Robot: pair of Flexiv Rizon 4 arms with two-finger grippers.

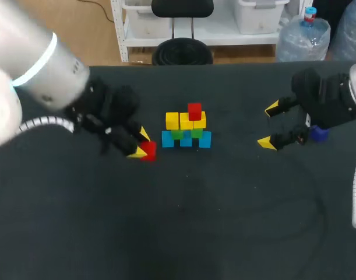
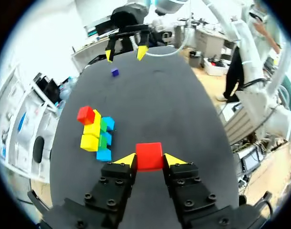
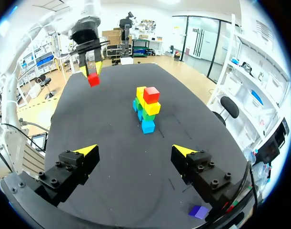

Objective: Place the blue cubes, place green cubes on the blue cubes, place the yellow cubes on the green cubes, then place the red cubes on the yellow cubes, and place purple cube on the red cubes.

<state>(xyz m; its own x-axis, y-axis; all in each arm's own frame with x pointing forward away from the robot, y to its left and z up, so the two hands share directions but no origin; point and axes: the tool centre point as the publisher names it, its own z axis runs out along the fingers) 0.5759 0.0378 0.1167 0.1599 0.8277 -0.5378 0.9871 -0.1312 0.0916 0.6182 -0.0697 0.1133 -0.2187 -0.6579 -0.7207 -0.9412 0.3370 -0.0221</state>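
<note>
Silver-white arms (image 1: pixel 43 64), black yellow-tipped jaws.

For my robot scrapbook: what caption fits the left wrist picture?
Jaws hold a red cube near the colourful cube stack; a purple cube lies far ahead.

Our left gripper (image 2: pixel 149 161) grips a red cube (image 2: pixel 149 153) from both sides. Ahead stands the cube stack (image 2: pixel 95 133), red on top. Near the table's (image 2: pixel 178 105) far edge a purple cube (image 2: pixel 115 72) lies close to our right gripper (image 2: pixel 126 51), fingers apart
</note>
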